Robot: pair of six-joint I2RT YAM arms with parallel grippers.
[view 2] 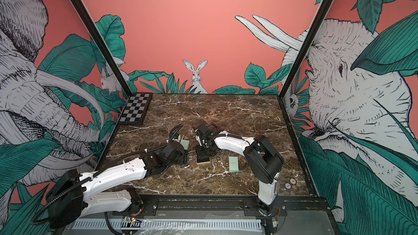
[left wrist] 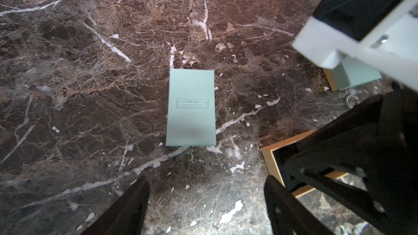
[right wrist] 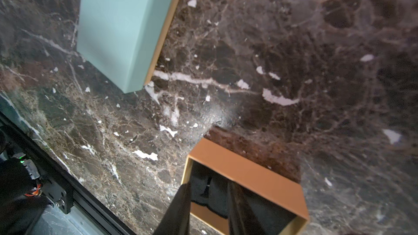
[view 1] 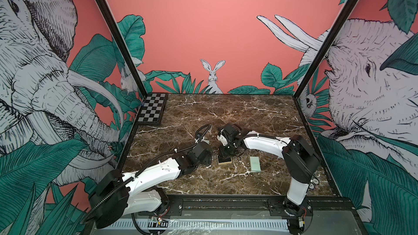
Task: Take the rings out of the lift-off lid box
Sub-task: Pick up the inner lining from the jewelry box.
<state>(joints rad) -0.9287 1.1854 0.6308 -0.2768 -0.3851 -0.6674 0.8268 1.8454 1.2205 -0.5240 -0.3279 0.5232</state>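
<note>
The right gripper [right wrist: 209, 186] pointed down into the open lift-off lid box [right wrist: 244, 161]. Its two dark fingers [right wrist: 178, 209] stood a narrow gap apart over the black lining. Fingers and lining were equally dark, so it could not be told whether they pinched anything. For the same reason, any contents around the fingertips could not be made out.

Just to the right of that gripper, outside the box's tan wall, one of the rings [view 1: 239, 158] lay flat on the marble table [view 1: 226, 114]. It was close to the box but apart from it. Farther right, past the ring, a mint-green box [view 1: 255, 164] with a tan edge along one side rested on the table, clear of the ring.

To the right gripper's left, the left gripper [left wrist: 206, 179] hung over bare marble. Its fingers were spread wide with nothing between them. The open box and the right gripper stood just beside its right-hand finger.

Straight ahead of the left gripper, a little beyond its fingertips, a mint-green lid [left wrist: 191, 107] lay flat. Its printed label faced up, and the top line read "JEWELLERY".

Well beyond both grippers, in the table's far left corner, a checkerboard [view 1: 152, 109] lay flat against the wall.
</note>
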